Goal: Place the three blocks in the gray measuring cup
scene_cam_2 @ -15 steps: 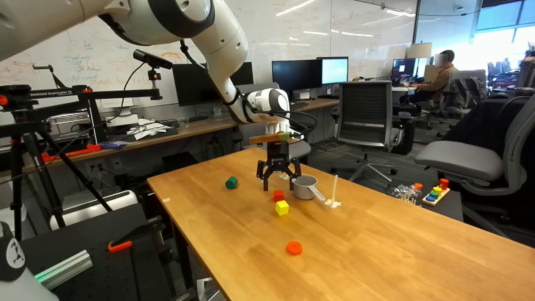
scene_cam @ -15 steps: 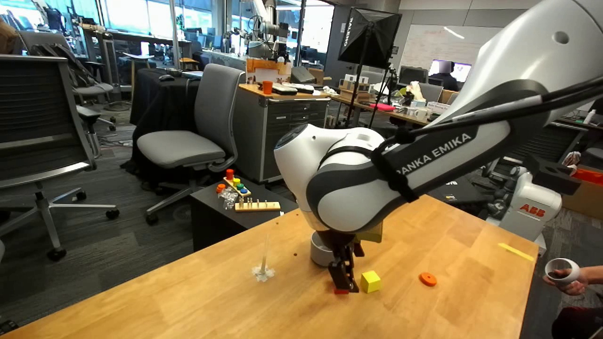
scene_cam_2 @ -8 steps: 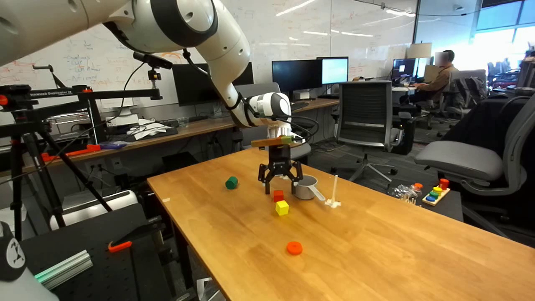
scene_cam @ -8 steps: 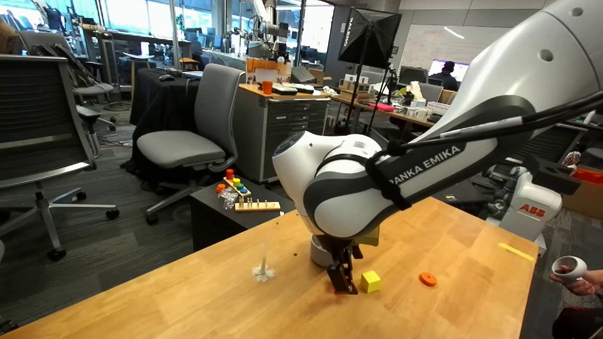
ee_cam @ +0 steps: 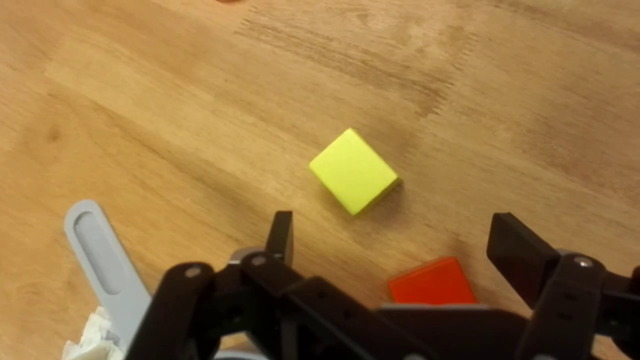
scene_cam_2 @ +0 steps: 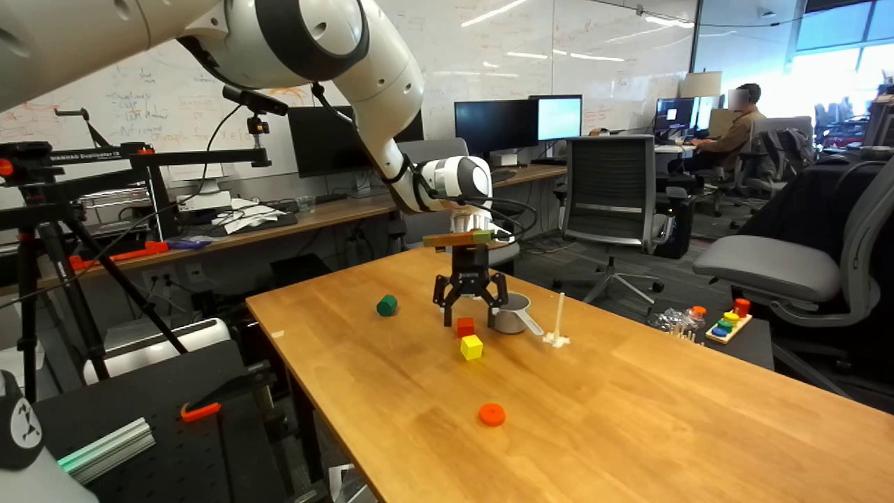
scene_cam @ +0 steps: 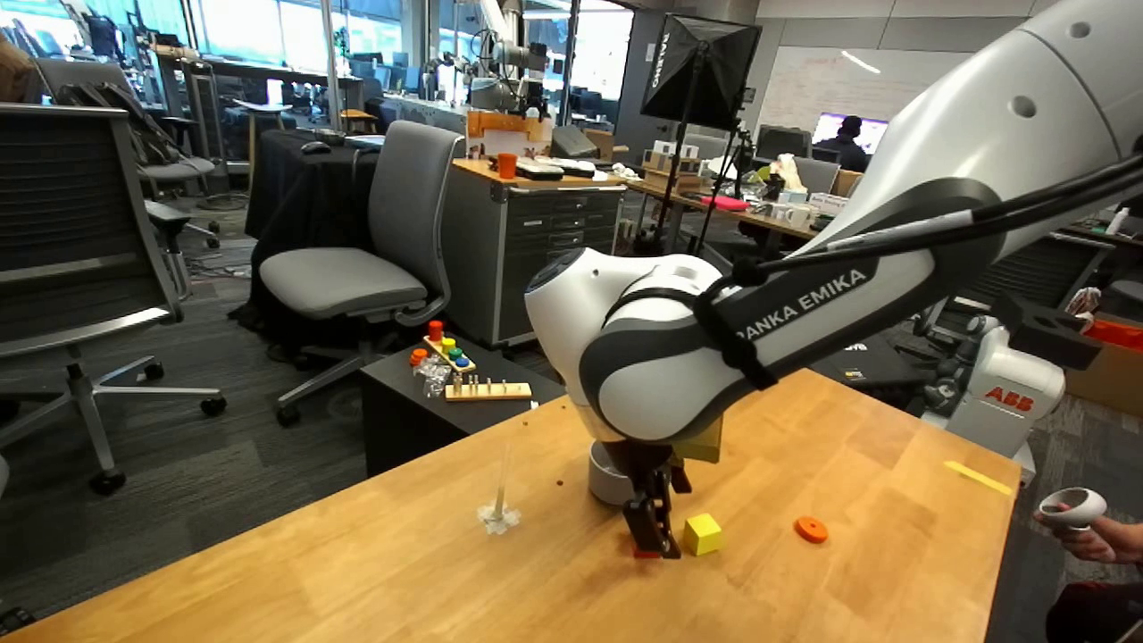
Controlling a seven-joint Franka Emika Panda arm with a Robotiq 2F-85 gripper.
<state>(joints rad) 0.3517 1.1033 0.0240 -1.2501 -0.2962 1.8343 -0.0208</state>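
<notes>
The red cube [scene_cam_2: 465, 327] lies on the table, mostly hidden by a finger in an exterior view [scene_cam: 645, 554]. My gripper [ee_cam: 393, 226] is open above it; in the wrist view the red cube [ee_cam: 432, 282] shows between the fingers, touching neither, partly covered by the gripper body. The yellow-green cube [ee_cam: 354, 171] lies close by, just beyond the fingertips, and shows in both exterior views [scene_cam: 703, 534] [scene_cam_2: 471, 347]. The flat round orange-red piece [scene_cam_2: 492, 415] lies farther off. The gray measuring cup [scene_cam_2: 509, 318] stands beside one finger; its handle [ee_cam: 107, 270] shows in the wrist view.
A thin upright stick [scene_cam_2: 559, 318] on a white base stands close to the cup handle. A green block [scene_cam_2: 387, 305] lies on the table on the opposite side of the gripper from the cup. A low black stand [scene_cam: 420, 429] with toys is beyond the table edge.
My gripper has shifted slightly lower and toward the cup, staying open around the red cube. The blocks and the cup have not moved.
</notes>
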